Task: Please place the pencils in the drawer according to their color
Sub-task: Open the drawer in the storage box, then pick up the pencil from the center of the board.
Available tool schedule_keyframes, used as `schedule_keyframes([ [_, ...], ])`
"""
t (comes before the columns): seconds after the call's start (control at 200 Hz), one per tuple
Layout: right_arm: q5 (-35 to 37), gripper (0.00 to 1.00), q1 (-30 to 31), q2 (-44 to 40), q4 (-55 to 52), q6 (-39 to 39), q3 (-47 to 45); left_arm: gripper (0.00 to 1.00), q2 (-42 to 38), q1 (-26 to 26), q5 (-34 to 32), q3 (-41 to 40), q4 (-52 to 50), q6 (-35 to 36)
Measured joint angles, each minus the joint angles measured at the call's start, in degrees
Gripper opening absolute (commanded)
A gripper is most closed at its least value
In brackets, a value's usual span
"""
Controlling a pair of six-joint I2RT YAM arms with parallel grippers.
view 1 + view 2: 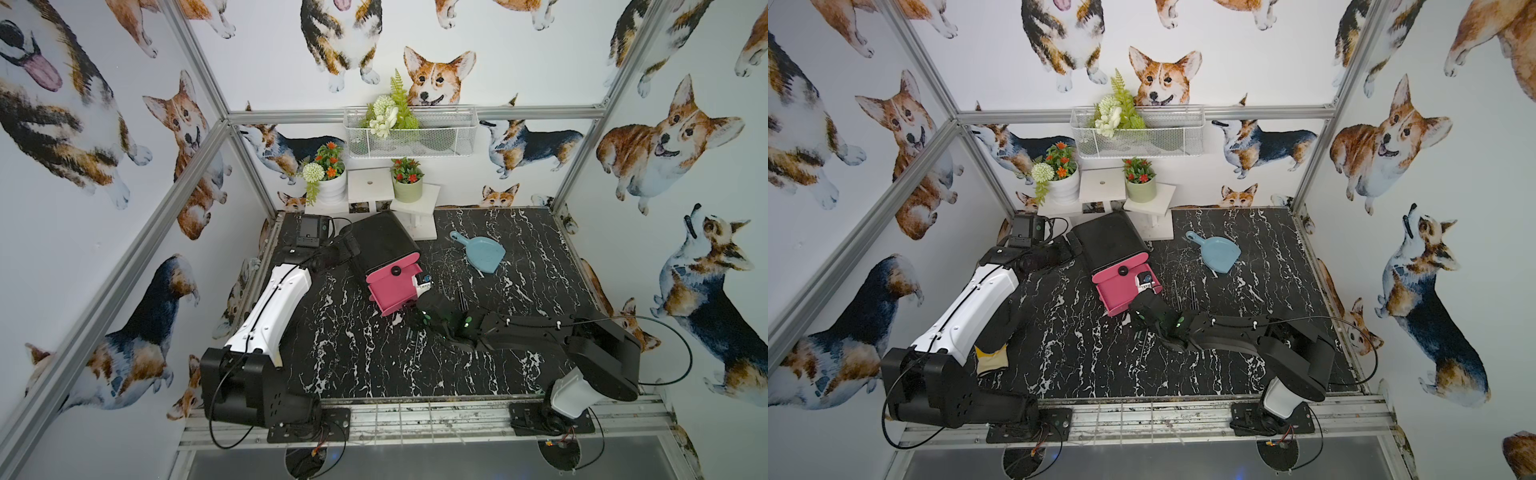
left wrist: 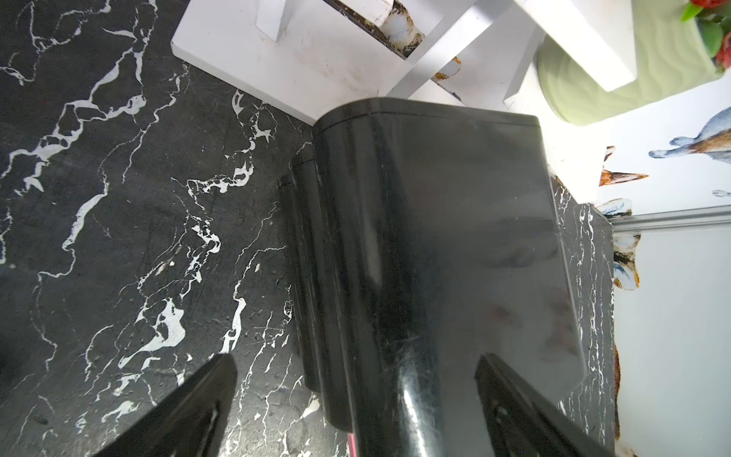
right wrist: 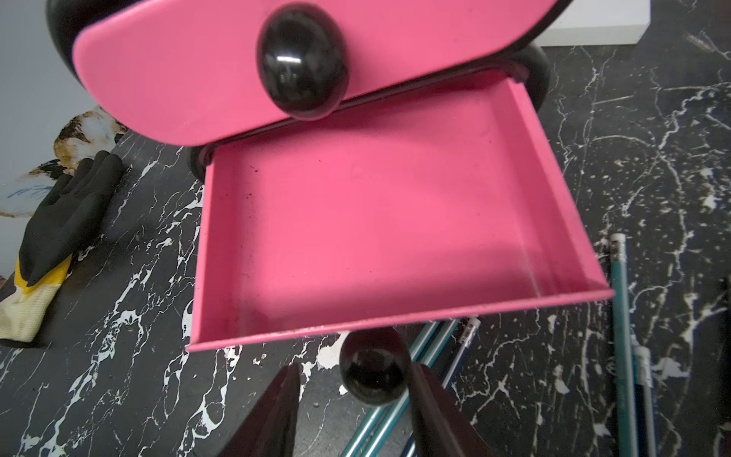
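White-shelled left arm; black right arm (green lights, white base).

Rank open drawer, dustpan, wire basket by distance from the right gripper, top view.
1. Open drawer: nearest, its knob sits between the right gripper jaws.
2. Dustpan: farther back, toward the right side.
3. Wire basket: farthest, hung high at the back.

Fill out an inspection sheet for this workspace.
Surface: black marble table, white-veined.
Job's things: chest stands angled; open drawer empty; teal and dark pencils lie on the table beside it.
Clutter: blue dustpan, glove.
Claws: right claw open around the open drawer's knob; left claw open, astride the chest's black edge.
Cables: black cable loops off the right arm.
Surroundings: corgi wallpaper, flower pots, wire basket.
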Motion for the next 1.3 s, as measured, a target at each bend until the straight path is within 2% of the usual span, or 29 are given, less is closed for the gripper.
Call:
schedule_keyframes([
  [0.3,0.4,0.54,0.2,-7.8,-5.8,2.2,-0.1,1.00,-0.4,0.0,-0.6,0.0,0.0,0.0],
  [0.47,1.2,0.49,-0.9,-14.5,-14.5,4.0,1.1,1.00,-0.4,0.0,-0.9,0.0,0.0,0.2],
  [0.556,0.0,0.45,-4.8,-17.6,-19.8,5.8,1.7,1.00,-0.4,0.0,-0.9,0.0,0.0,0.2],
  [0.656,-1.7,0.45,-9.9,-20.6,-27.8,8.2,1.7,1.00,-0.7,0.0,-1.0,-0.3,0.0,0.2],
  [0.961,-8.3,0.40,-18.7,-29.0,-48.2,12.1,-3.0,1.00,-0.7,0.0,-1.1,-0.8,0.0,-0.1],
  [1.106,-11.7,0.36,-21.3,-28.4,-51.6,12.0,-5.4,1.00,-0.2,0.0,-1.0,-0.8,0.0,-0.3],
  [1.301,-15.6,0.31,-21.3,-20.5,-51.7,10.7,-5.6,1.00,0.0,0.0,-1.0,-0.8,0.0,-0.4],
])
